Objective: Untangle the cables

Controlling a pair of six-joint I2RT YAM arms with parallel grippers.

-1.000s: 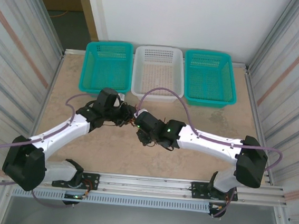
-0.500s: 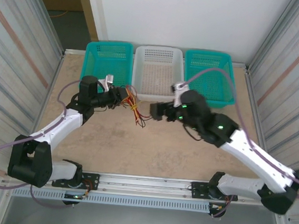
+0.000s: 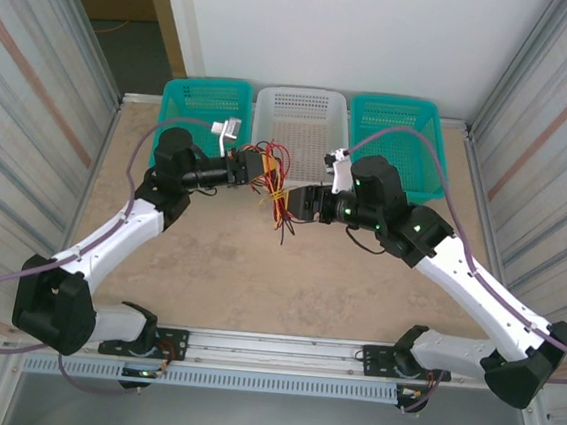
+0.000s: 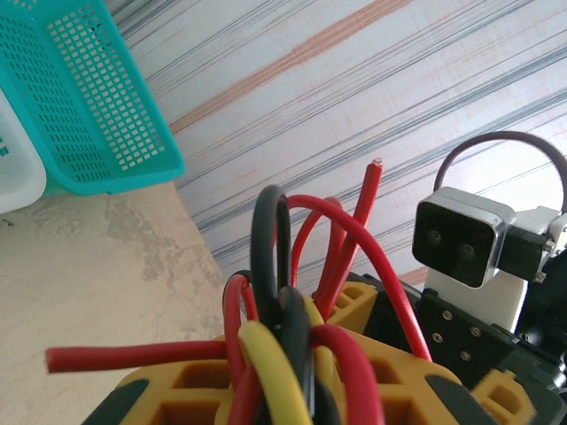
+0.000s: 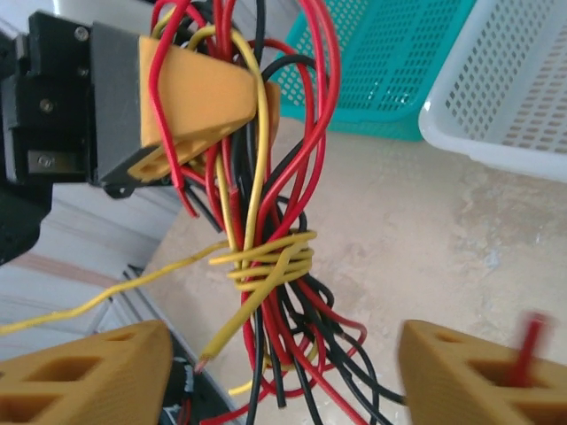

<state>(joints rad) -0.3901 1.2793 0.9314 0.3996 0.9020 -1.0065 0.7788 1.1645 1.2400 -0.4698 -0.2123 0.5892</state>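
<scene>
At the near edge of the table sit both arm bases, with nothing loose around them. Mid-table, my left gripper is clamped on the cables, a red, black and yellow bundle held up with its loose ends hanging. In the left wrist view, the orange fingers pinch several strands at once, and red and black loops stand above them.

My right gripper sits just beside the bundle, jaws apart, nothing clamped. In the right wrist view its fingers flank the hanging strands. A yellow wire is wound in several turns round the middle of the bundle, and I read that as the knot.

Along the far edge, in a row, are the left teal basket, the white basket and the right teal basket.

Risks:
- If I close the right jaws here, they likely take a handful of strands, not one.
- Pulling a handful would cinch the yellow wrap tighter.
- The left grip holds many strands together, so a single cable may not slide free.
- A hard tug could drag the whole bundle out of the left grip.
- The two grippers are near each other, so a sideways move could knock the fingers together.

Hard to read:
- There is a red blur at my right finger, and I can't tell if a wire end is caught there.
- The lower cable ends run out of the right wrist view.
- From above I can't tell how far above the table the tips hang.
- The strand count is unclear, and so is which strands the left jaws actually hold.
</scene>
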